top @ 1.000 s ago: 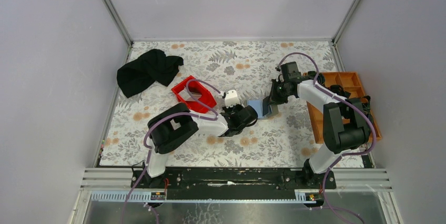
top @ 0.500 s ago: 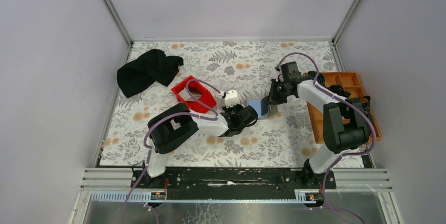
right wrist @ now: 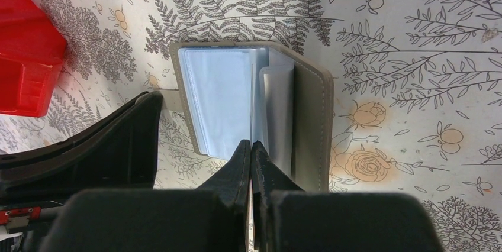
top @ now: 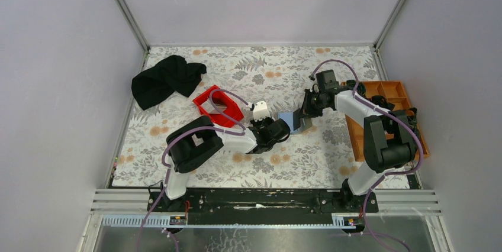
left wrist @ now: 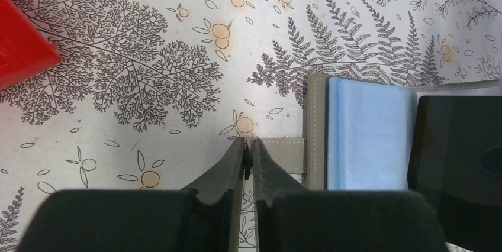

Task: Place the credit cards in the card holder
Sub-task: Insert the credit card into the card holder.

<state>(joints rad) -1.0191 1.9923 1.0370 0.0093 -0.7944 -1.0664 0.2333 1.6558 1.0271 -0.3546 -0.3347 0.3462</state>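
The card holder (top: 291, 119) lies open on the flowered mat between my two grippers. It is grey, with a light blue card or sleeve (left wrist: 367, 133) on its inside. My left gripper (left wrist: 248, 150) is shut on the holder's small grey strap tab. It also shows in the top view (top: 282, 126). In the right wrist view the holder (right wrist: 311, 116) shows a light blue leaf (right wrist: 219, 98) and a whitish one. My right gripper (right wrist: 251, 145) is shut on a thin sheet standing edge-on at the fold. I cannot tell whether that sheet is a card or a sleeve. It also shows in the top view (top: 305, 120).
A red plastic bin (top: 218, 105) stands just left of the left gripper. A black cloth (top: 167, 79) lies at the back left. An orange compartment tray (top: 357, 136) sits at the right edge under the right arm. Walls close in the mat on three sides.
The right gripper has shifted very slightly left at the holder. The left arm and the holder have not visibly moved.
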